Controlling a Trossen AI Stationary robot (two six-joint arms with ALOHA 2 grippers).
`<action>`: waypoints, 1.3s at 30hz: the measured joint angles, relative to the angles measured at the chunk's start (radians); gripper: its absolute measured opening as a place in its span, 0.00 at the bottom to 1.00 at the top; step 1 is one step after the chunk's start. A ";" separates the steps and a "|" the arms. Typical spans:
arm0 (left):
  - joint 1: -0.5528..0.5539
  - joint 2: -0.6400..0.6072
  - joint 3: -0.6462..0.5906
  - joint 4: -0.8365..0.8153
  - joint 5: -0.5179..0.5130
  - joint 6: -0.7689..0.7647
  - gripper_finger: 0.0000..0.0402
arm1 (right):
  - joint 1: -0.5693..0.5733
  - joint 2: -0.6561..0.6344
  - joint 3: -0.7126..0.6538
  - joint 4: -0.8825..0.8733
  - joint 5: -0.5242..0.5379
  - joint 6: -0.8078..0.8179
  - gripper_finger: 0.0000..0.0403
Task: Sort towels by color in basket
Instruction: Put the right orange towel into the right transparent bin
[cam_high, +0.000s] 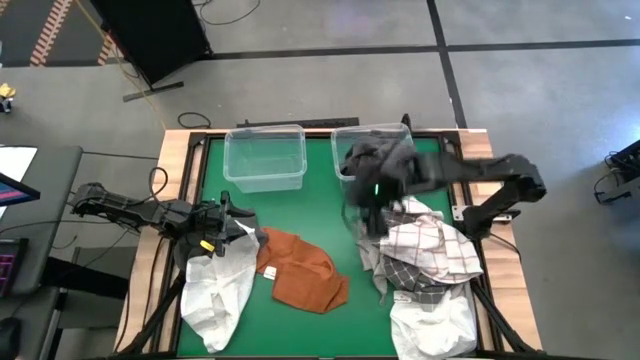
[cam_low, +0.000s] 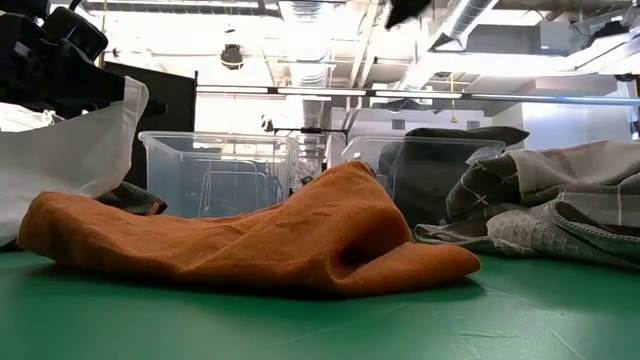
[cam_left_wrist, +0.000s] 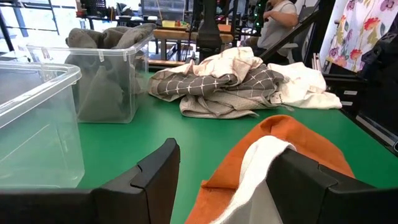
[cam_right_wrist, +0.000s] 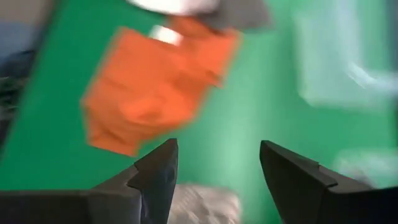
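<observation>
Orange towel (cam_high: 303, 268) mid-table, checked towels (cam_high: 425, 252) right

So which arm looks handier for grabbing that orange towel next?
Probably the right. The left claw hangs open right beside the orange towel, but with the white towel caught on it. The right claw, also open, hovers by the bin of dark towels, farther off but free.

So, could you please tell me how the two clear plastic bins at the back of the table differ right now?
The left bin is empty, while the right bin already holds dark grey towels. The left bin stands in the open with nothing over it, whereas the right arm reaches across the right bin, its open right gripper just in front. Both are clear, rectangular, lidless and upright on the green table.
</observation>
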 joint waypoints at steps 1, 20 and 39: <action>0.000 0.000 0.000 0.000 0.000 0.000 0.53 | 0.044 0.017 0.000 0.030 -0.001 -0.010 0.63; 0.000 0.000 0.000 0.000 0.000 0.000 0.53 | 0.274 0.475 -0.001 0.278 0.074 -0.106 0.64; 0.000 0.000 0.000 0.000 0.000 0.000 0.53 | 0.167 0.667 0.002 0.449 -0.032 -0.114 0.99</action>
